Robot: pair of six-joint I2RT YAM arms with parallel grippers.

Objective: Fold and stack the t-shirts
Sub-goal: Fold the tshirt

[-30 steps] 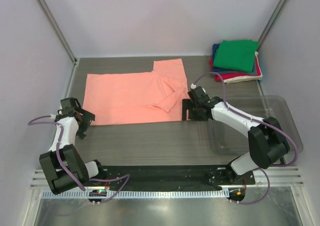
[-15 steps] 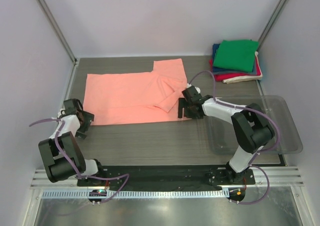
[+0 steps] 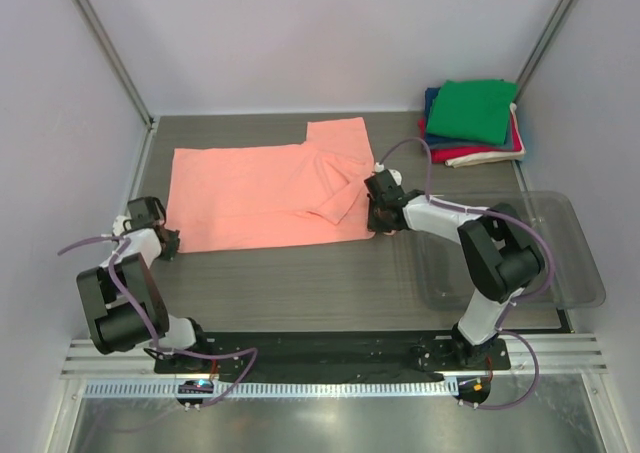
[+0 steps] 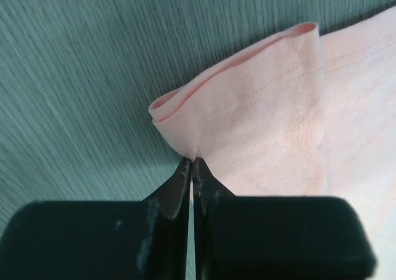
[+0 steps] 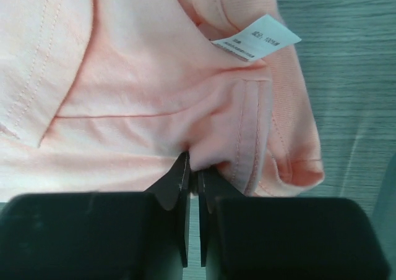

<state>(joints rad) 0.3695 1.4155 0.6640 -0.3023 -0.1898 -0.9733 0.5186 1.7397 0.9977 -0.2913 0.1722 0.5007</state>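
Note:
A salmon-pink t-shirt (image 3: 255,188) lies spread across the middle of the table, partly folded. My left gripper (image 3: 166,241) is shut on its near left hem corner (image 4: 247,116), which bunches up at the fingertips (image 4: 184,173). My right gripper (image 3: 376,220) is shut on the shirt's near right edge by the collar (image 5: 235,128), just below the white neck label (image 5: 255,39). A stack of folded t-shirts (image 3: 472,123) sits at the back right, a green one (image 3: 472,108) on top, navy, red and cream beneath.
A clear plastic tray (image 3: 560,263) rests at the right side of the table, close to the right arm's elbow. Bare grey tabletop (image 3: 300,283) runs between the shirt and the arm bases. Walls close in on the left, right and back.
Both grippers moved in to the shirt's near edge and went from open to shut on the fabric, the left at the hem corner, the right by the collar.

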